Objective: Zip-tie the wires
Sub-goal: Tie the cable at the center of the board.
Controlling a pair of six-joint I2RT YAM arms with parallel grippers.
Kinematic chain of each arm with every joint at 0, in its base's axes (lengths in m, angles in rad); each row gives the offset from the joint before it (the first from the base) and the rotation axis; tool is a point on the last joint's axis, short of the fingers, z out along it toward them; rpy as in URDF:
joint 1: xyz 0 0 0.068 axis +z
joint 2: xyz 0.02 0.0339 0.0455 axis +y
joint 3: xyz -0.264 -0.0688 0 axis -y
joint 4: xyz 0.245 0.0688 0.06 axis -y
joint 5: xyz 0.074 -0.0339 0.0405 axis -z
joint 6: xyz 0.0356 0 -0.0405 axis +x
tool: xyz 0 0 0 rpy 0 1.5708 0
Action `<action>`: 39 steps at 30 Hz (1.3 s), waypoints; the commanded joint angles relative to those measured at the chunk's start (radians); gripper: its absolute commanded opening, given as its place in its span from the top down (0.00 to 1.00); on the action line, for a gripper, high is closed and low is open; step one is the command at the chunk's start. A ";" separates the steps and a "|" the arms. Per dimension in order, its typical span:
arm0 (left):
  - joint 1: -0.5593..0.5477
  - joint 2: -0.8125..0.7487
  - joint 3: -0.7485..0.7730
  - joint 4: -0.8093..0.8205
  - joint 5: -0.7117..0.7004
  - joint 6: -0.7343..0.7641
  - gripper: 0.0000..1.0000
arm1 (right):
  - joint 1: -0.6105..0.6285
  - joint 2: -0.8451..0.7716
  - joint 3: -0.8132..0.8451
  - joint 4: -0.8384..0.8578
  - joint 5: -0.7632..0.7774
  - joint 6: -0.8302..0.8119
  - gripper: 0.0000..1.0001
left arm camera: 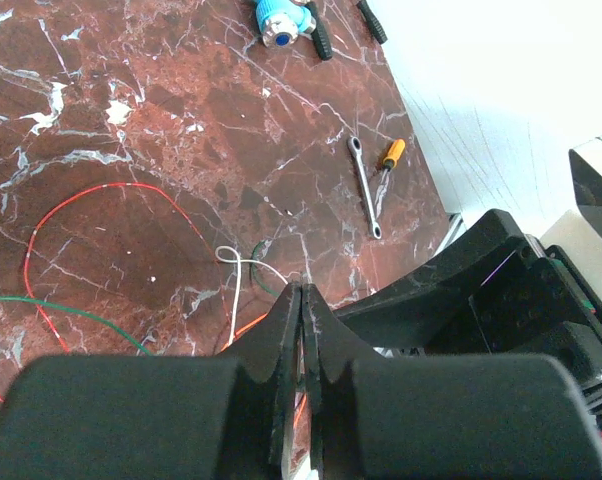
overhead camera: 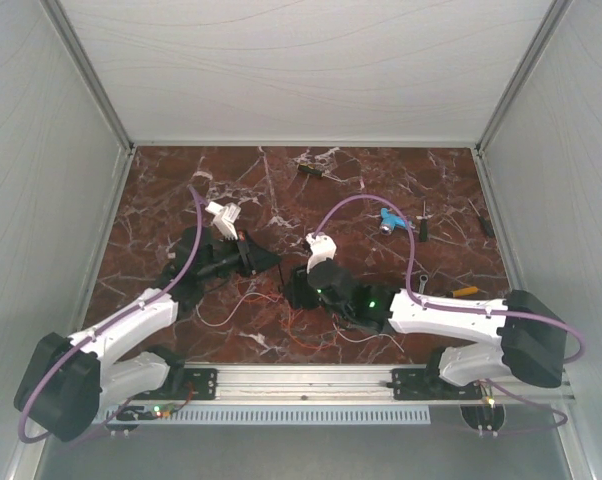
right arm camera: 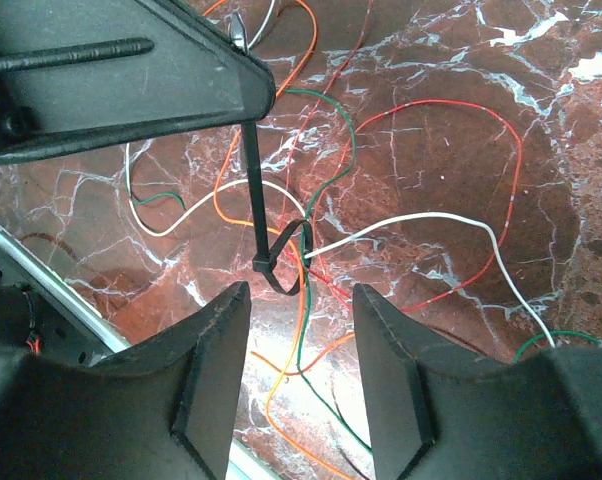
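Observation:
The wires (right arm camera: 421,217), thin red, white, orange and green strands, lie tangled on the marble table (right arm camera: 431,150) between both arms (overhead camera: 251,300). A black zip tie (right arm camera: 264,263) is looped around several of them where they cross. Its straight tail rises to my left gripper (right arm camera: 236,40), which is shut on the tail's end. From the left wrist, that gripper (left arm camera: 301,290) has its jaws pressed together above red and white strands (left arm camera: 236,290). My right gripper (right arm camera: 301,295) stands open just short of the loop, one finger on each side of the orange and green strands, holding nothing.
A blue fitting (overhead camera: 387,221), a small wrench (left arm camera: 365,187) and an orange-handled screwdriver (left arm camera: 391,153) lie to the right. More small tools (overhead camera: 311,171) lie at the back. The metal rail (overhead camera: 301,378) runs along the near edge, and white walls enclose the table.

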 commanded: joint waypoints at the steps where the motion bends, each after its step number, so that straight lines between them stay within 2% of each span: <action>1: -0.001 -0.016 0.034 0.020 -0.007 0.014 1.00 | 0.010 0.019 0.029 0.074 0.039 0.007 0.58; 12: 0.000 -0.009 0.039 0.019 -0.002 0.017 1.00 | 0.013 0.051 0.071 0.084 0.022 -0.030 0.60; 18: -0.001 -0.012 0.041 0.020 0.000 0.016 1.00 | 0.014 0.070 0.078 0.080 0.024 -0.034 0.72; 24: -0.002 -0.013 0.043 0.018 0.000 0.016 1.00 | 0.015 0.071 0.079 0.072 0.027 -0.039 0.74; 28: -0.001 -0.012 0.044 0.019 0.000 0.016 1.00 | 0.015 0.074 0.080 0.072 0.024 -0.038 0.78; 39: -0.001 -0.007 0.049 0.022 0.003 0.014 1.00 | 0.016 0.081 0.078 0.074 0.013 -0.043 0.79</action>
